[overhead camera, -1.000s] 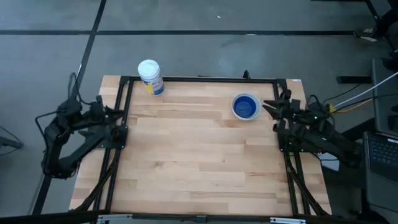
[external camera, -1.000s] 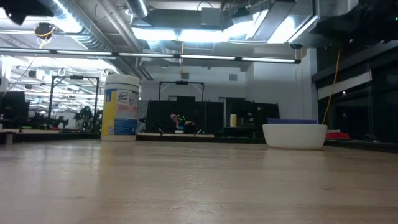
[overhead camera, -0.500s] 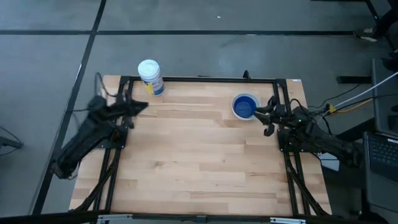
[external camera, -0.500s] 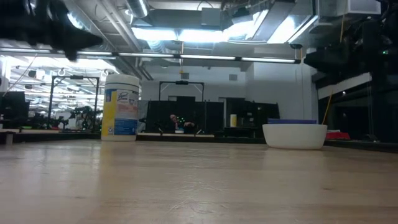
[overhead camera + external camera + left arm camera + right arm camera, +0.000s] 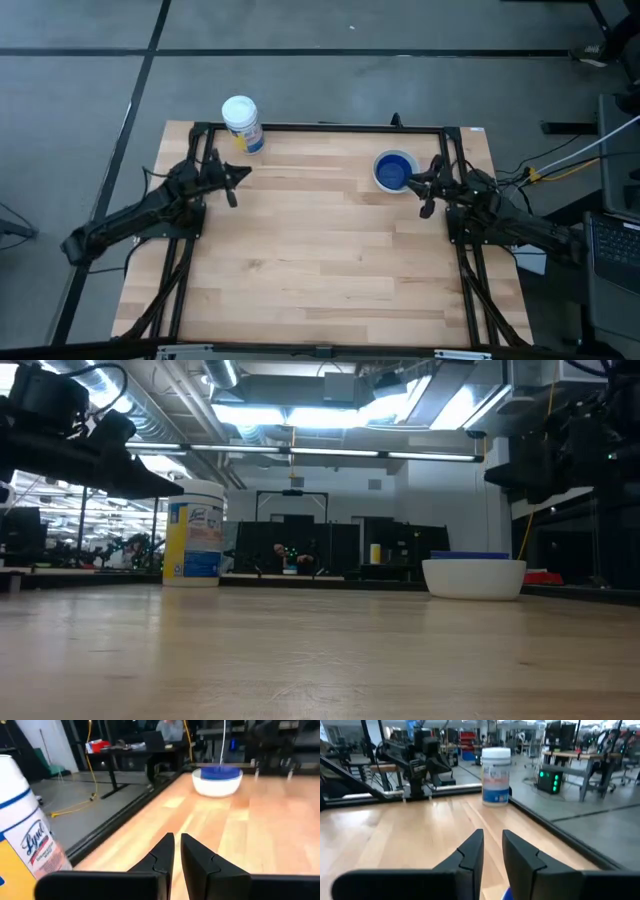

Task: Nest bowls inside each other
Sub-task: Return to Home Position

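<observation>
A stack of bowls (image 5: 395,170) rests on its base at the table's far right. A white bowl (image 5: 473,580) is outermost, with a dark blue one (image 5: 218,771) nested inside; any others inside are hidden. My right gripper (image 5: 425,192) hovers just right of the stack, narrowly open and holding nothing (image 5: 492,845); a sliver of blue rim (image 5: 508,894) shows below its fingers. My left gripper (image 5: 232,182) hovers over the table's far left, shut and holding nothing (image 5: 177,845), pointing level toward the stack.
A white cylindrical container (image 5: 242,122) with a blue-yellow label stands upright at the far left corner, just beyond my left gripper (image 5: 195,532). Black frame rails (image 5: 320,128) run along the table's far, left and right edges. Bare wood (image 5: 320,250) spans the middle and near side.
My left arm has swung in from beyond the table's left edge, going toward the right and down, and now reaches level over the far left of the table. My right gripper has sunk a little beside the stack. The bowls and the container have kept still.
</observation>
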### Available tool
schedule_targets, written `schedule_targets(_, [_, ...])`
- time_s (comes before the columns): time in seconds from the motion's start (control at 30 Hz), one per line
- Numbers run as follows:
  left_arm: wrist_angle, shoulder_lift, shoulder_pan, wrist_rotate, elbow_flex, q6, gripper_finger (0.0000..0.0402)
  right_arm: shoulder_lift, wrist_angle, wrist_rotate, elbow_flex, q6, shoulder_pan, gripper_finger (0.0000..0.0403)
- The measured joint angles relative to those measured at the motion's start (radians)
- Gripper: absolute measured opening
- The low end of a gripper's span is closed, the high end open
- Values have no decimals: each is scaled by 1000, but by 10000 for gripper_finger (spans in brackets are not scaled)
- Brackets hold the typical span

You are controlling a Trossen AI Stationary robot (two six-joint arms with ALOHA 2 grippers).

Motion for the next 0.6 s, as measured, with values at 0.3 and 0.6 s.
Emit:
schedule_targets(0.3, [0,7,-140,-127,0,66,29,98,-1,11,0,-30,0,75])
schedule_targets(0.6, [-5,8,-174,-141,0,69,29,101,19,-19,0,2,0,103])
